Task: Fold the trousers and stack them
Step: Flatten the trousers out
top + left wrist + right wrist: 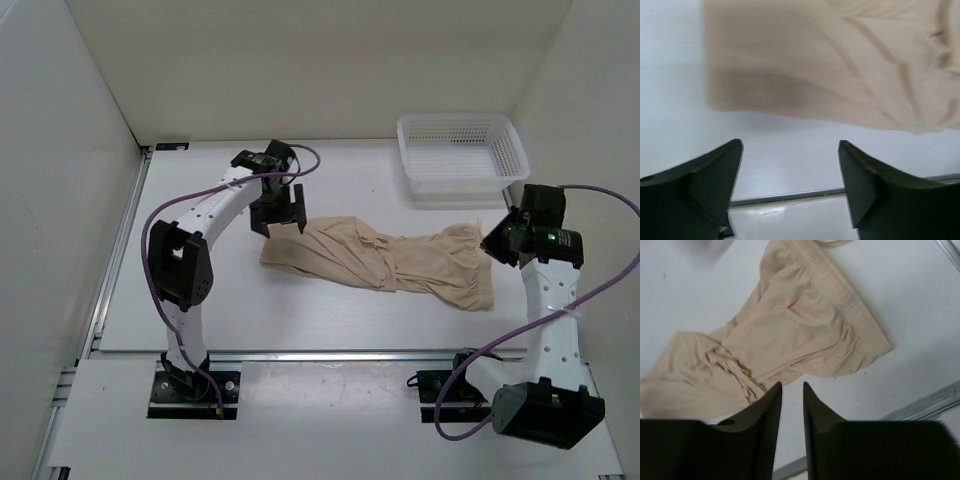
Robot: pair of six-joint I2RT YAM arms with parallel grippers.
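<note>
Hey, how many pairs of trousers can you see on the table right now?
1. The trousers lie crumpled across the middle of the table, nearer than the basket, waistband toward the right. More cloth folded underneath could be hidden.

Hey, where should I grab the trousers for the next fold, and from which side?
Probably the ribbed waistband at the right end of the trousers, coming from above with the right gripper. They lie flat lengthwise, and that band is a thicker, straight edge close to that gripper.
</note>
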